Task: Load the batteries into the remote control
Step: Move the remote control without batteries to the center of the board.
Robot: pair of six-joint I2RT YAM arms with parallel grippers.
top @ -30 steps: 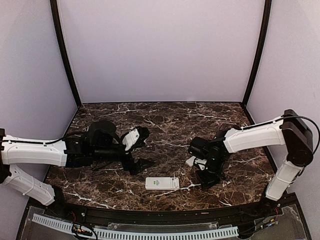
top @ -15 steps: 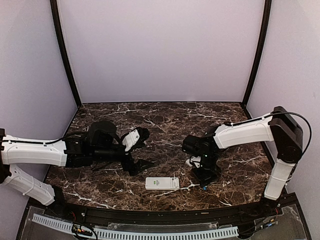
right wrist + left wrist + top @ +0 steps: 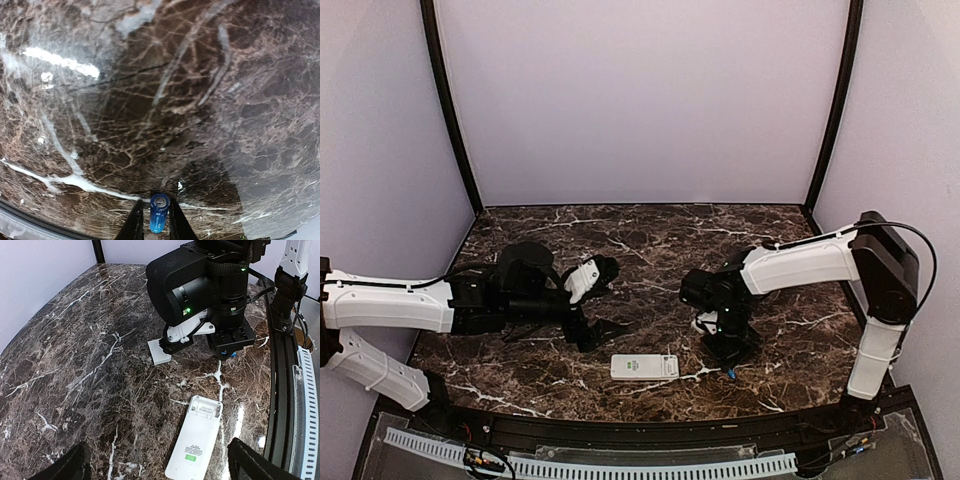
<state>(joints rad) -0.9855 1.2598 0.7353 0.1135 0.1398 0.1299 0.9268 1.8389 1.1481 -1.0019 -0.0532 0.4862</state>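
The white remote control (image 3: 644, 367) lies face down near the front edge, its empty battery bay (image 3: 207, 409) uncovered at the end nearest my right arm. My right gripper (image 3: 730, 358) is shut on one blue battery (image 3: 159, 213), held upright just above the marble right of the remote. The battery also shows in the top view (image 3: 731, 375) and in the left wrist view (image 3: 232, 354). My left gripper (image 3: 605, 298) is open and empty, hovering behind and left of the remote (image 3: 196, 442), its fingertips (image 3: 250, 462) wide apart. No second battery shows.
A small white cover piece (image 3: 160, 351) lies flat on the marble beside my right wrist and shows in the top view (image 3: 703, 322). The table's black front rail (image 3: 282, 390) runs close to the remote. Lilac walls close in the back and sides.
My right arm has turned a little, almost in place, carrying the blue battery low over the table. My left arm and the remote have not moved.
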